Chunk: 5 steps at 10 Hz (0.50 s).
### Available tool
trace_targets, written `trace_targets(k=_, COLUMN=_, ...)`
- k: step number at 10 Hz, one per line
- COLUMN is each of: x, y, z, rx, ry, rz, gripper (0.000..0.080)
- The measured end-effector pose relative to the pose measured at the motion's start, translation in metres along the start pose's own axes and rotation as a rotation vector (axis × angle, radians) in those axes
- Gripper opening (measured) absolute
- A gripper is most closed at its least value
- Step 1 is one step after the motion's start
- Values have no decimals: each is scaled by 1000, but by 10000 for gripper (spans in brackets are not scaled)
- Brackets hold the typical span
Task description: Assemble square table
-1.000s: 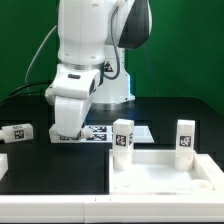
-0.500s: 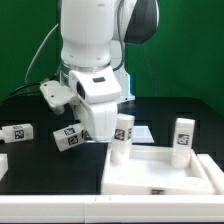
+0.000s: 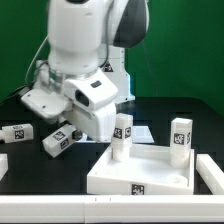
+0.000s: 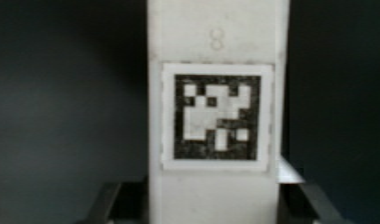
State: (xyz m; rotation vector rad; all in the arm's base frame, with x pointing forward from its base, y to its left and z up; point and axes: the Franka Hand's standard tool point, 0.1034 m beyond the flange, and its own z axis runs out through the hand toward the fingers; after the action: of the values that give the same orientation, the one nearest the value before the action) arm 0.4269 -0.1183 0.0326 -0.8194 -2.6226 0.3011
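The white square tabletop [image 3: 150,172] lies flat at the front of the exterior view. Two white tagged legs stand upright at its far edge, one [image 3: 122,133] by the far left corner and one [image 3: 180,135] by the far right corner. A third leg [image 3: 16,132] lies on the black table at the exterior view's left. My gripper [image 3: 70,133] is shut on a fourth leg [image 3: 59,142] and holds it tilted, left of the tabletop. In the wrist view this leg [image 4: 213,60] fills the middle between my dark fingers [image 4: 119,200], its tag facing the camera.
The marker board [image 3: 140,131] lies behind the standing legs, mostly hidden by the arm. A white block [image 3: 211,170] sits right of the tabletop, and a small white piece [image 3: 3,164] shows at the left edge.
The arm has swung toward the exterior view's left and turned, tilting the held leg. The tabletop now sits further left.
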Motion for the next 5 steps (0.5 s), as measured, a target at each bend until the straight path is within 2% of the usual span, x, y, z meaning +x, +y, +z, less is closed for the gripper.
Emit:
trace_targets(k=2, x=-6, y=-3, z=7, rx=85, ry=48, rz=-128, gripper=284)
trace_targets(k=5, x=-11, y=-5, z=7, rx=86, ry=55, rz=-105, gripper=285)
